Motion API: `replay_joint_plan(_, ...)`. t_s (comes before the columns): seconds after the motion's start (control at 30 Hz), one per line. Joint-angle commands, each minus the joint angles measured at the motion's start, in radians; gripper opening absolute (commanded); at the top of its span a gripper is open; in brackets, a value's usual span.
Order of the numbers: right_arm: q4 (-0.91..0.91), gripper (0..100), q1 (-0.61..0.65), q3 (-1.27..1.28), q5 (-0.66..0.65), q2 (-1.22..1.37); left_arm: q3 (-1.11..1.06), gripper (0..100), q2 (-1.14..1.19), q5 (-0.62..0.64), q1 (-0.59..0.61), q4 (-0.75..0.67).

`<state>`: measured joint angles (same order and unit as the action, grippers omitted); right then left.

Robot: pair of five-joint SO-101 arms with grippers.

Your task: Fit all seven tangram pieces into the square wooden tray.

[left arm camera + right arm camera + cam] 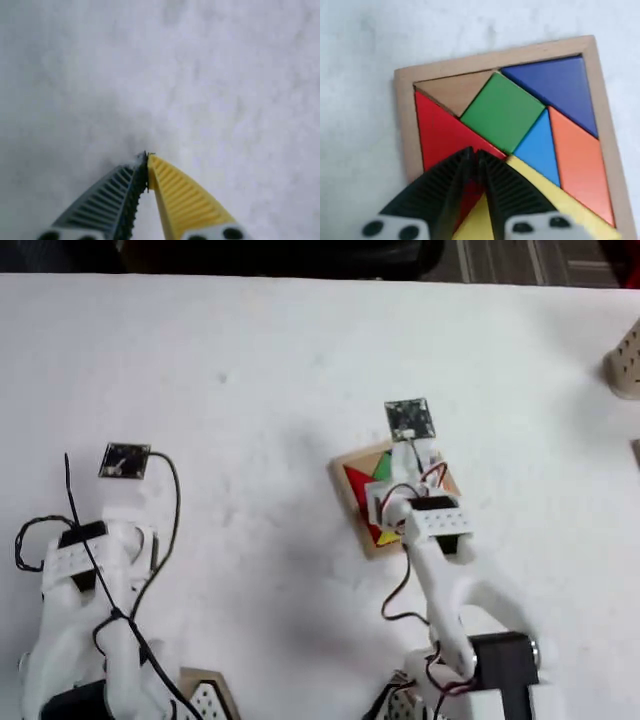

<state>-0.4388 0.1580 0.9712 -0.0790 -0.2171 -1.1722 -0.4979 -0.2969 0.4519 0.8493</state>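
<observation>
While the left gripper [147, 159] sits pinched shut over the white table [225, 75], the right gripper [475, 154] has its tips together, holding nothing, over the red triangle [437, 132] in the wooden tray [405, 130] beneath it.

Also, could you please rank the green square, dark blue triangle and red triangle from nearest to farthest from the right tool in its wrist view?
From the right tool:
1. Red triangle, directly beneath the tips.
2. Green square, in the middle of the tray.
3. Dark blue triangle, at the tray's far corner.
</observation>
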Motion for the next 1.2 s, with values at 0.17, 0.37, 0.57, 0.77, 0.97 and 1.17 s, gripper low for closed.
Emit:
replay_joint_plan(0.17,0.015,1.7,-0.081,-0.041,-0.02,-0.008,0.055,2,0.002,-0.009,0.01,-0.006)
replay_joint_plan(0.37,-0.084,1.7,-0.117,-0.04,0.006,-0.222,0.055,2,0.002,-0.009,0.01,-0.006)
replay_joint_plan(0.57,-0.337,1.9,-0.15,0.054,0.0,-0.423,0.055,2,0.002,-0.009,0.01,-0.006)
replay_joint_plan(0.77,-0.349,2.0,-0.15,0.224,0.0,-0.478,0.055,2,0.002,-0.009,0.01,-0.006)
replay_joint_plan(0.97,-0.194,2.0,-0.15,0.284,0.006,-0.476,0.054,2,0.002,-0.009,0.01,-0.006)
replay_joint_plan(1.17,-0.15,2.1,-0.139,0.264,0.009,-0.475,0.051,2,0.002,-0.014,0.005,-0.005)
